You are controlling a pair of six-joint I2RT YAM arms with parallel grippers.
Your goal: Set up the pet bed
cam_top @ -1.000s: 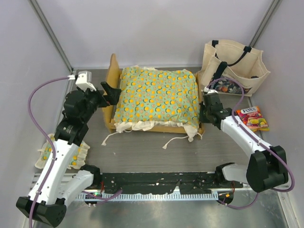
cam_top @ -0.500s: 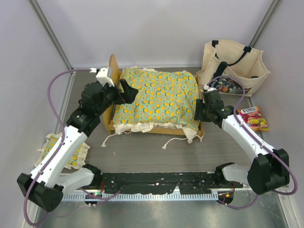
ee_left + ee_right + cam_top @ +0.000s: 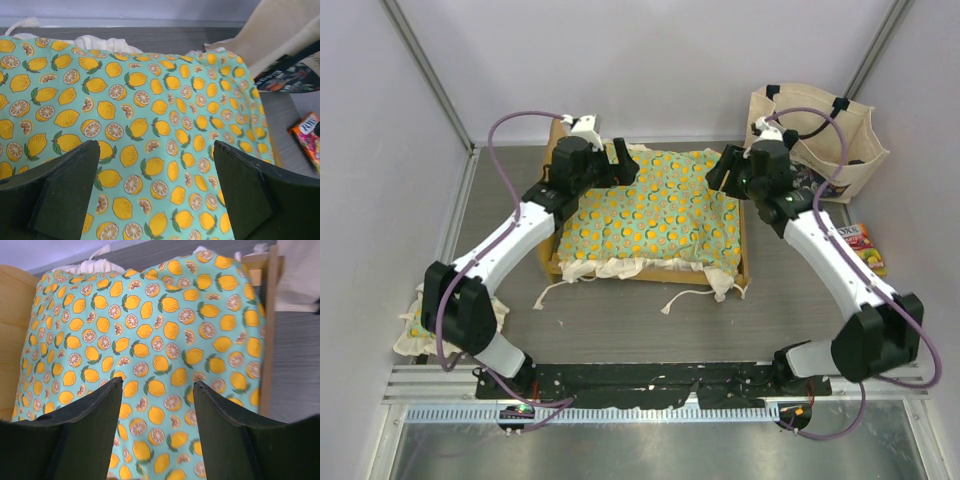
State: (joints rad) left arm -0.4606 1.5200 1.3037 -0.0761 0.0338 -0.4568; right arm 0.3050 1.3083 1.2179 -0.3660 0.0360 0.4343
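Beneath left gripper (image 3: pixel 156 150), pet bed (image 3: pixel 650 215)

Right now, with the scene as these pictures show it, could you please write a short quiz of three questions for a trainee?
1. True or false: the mattress cushion lies inside the wooden frame.
2. Where is the small pillow? A: on the cushion. B: on the table at the near left. C: between the right arm's jaws.
3. Fill the gap: both arms' jaws stand ___ above the cushion and hold nothing.

Key: 1 true; 2 B; 3 open.
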